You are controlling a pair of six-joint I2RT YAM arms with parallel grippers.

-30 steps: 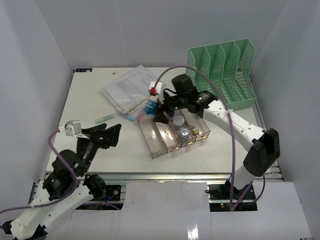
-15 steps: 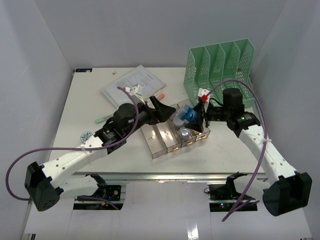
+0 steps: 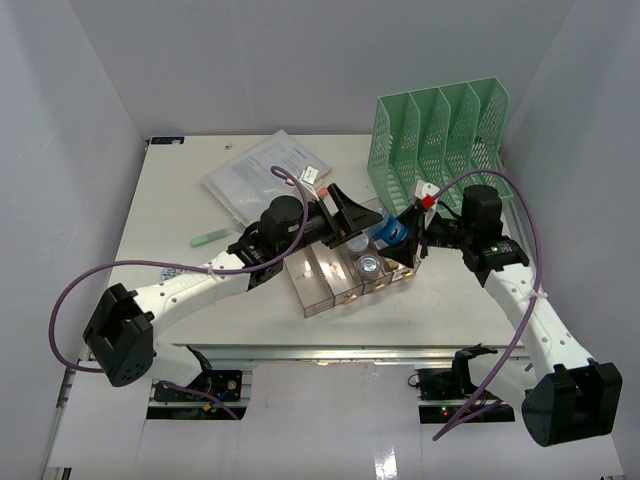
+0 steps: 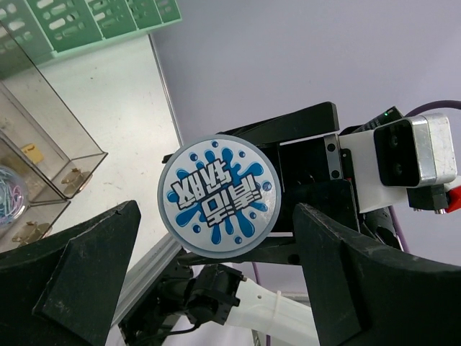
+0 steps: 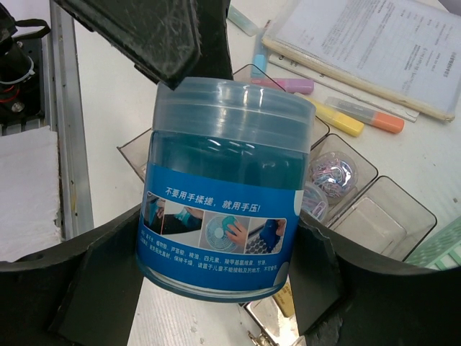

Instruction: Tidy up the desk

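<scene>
From above, the white desk fills the floor of the booth under both arms. It is a stiff, fixed slab, to be tidied rather than gripped. Over the clear tray at its middle, the right pincer is clenched on a blue jar held clear of the surface. The left pincer faces it with jaws released wide. A mint file rack stands far right, and papers lie at the back.

From the left wrist, the jar's round lid with its splash sticker sits between the spread left fingers, and neither visibly touches it.

From the right wrist, the right fingers press the jar's wall on both sides, below the lid. The jar looks like smooth, hard plastic, so probably slick and moderately heavy. A hold across the wall seems safer than one on the lid. Beneath it, paper clips lie in a tray compartment.
</scene>
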